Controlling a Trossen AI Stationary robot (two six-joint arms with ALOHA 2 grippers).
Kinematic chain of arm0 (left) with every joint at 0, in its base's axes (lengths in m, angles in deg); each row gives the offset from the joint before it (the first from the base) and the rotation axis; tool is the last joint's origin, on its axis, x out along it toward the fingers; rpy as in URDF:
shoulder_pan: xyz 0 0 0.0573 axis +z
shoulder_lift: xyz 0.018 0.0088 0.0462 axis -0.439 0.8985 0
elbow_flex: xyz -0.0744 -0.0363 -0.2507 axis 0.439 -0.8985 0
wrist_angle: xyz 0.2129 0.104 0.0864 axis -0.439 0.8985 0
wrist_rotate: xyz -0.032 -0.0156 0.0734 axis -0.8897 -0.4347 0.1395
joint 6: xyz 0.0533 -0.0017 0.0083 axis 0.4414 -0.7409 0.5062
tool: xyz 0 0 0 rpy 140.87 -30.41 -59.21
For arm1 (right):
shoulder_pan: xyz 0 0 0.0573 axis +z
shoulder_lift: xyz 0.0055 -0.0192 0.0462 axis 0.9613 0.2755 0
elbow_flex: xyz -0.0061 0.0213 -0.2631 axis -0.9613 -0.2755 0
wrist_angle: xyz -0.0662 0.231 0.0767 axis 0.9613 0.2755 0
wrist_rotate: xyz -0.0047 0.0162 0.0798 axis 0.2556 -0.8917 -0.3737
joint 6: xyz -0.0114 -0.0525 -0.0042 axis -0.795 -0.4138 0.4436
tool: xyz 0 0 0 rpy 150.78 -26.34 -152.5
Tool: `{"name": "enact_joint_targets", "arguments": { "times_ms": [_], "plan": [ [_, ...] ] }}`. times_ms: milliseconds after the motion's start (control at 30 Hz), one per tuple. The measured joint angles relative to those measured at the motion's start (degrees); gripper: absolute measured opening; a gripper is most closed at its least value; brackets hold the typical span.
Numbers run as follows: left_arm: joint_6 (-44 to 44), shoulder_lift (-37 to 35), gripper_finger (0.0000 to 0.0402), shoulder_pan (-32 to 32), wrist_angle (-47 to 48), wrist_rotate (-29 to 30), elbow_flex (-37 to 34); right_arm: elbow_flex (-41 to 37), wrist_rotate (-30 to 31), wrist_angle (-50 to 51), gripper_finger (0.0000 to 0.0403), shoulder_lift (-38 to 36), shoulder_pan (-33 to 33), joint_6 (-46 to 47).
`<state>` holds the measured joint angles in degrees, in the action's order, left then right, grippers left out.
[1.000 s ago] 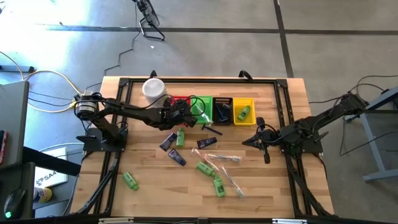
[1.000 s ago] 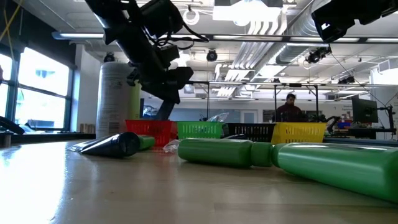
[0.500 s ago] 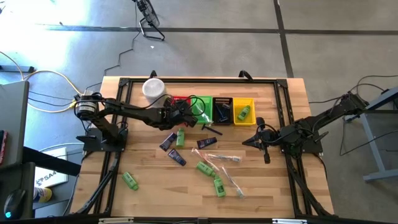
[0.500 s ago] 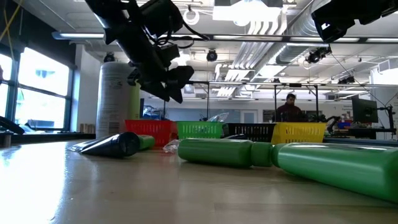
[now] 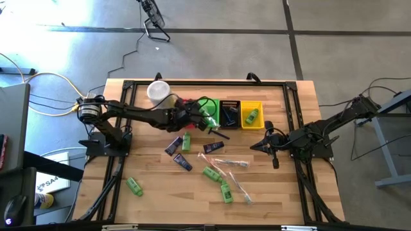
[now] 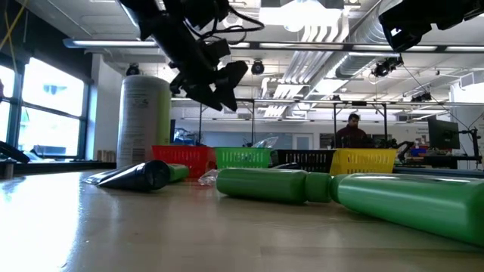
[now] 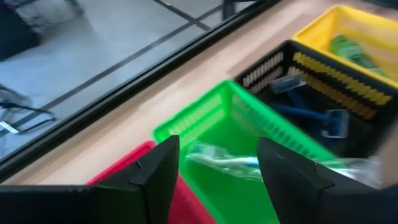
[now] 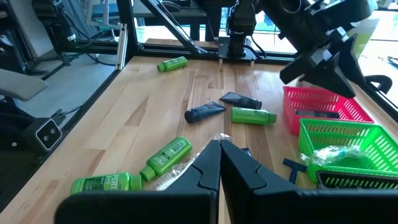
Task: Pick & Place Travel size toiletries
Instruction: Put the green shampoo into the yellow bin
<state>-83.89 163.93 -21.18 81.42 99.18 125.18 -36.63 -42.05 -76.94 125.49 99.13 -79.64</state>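
Note:
Toiletries lie loose on the wooden table: green mini bottles (image 5: 186, 141) (image 5: 134, 186) (image 5: 218, 181), dark tubes (image 5: 172, 147) (image 5: 214, 147), clear-wrapped sticks (image 5: 226, 162) and a razor piece (image 5: 216, 133). My left gripper (image 5: 194, 115) (image 6: 225, 85) hangs open and empty above the red basket (image 5: 185, 102) and the green basket (image 7: 249, 118). A clear-wrapped stick (image 7: 224, 158) lies in the green basket, between the fingers in the left wrist view. My right gripper (image 5: 252, 147) (image 8: 219, 163) is shut, near the table's right side, apart from every item.
A row of small baskets stands at the far edge: red, green, black (image 5: 230, 112) holding blue razors (image 7: 311, 115), and yellow (image 5: 252, 122) with a green bottle (image 5: 251, 116). A dark item (image 8: 317, 113) lies in the red basket. A tall white canister (image 5: 158, 91) stands left of them.
A dark piece that hung below my left gripper over the red basket a second ago no longer hangs from it. The left gripper has since risen and shifted slightly toward the table's right, over the edge between the red and green baskets.

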Motion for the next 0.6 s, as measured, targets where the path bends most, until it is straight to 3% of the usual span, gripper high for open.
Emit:
{"name": "enact_joint_targets", "arguments": {
  "times_ms": [367, 600],
  "plan": [
    [1.42, -0.02, 0.0091, 0.00, 0.46, -12.31, 0.75, -0.01, 0.00, 0.09, 0.0002, 0.00, 0.00, 0.01],
    [1.42, -0.02, 0.0051, 0.00, 0.43, -17.19, 0.75, 0.01, 0.00, 0.11, 0.0002, 0.02, 0.00, 0.01]
  ]
}}
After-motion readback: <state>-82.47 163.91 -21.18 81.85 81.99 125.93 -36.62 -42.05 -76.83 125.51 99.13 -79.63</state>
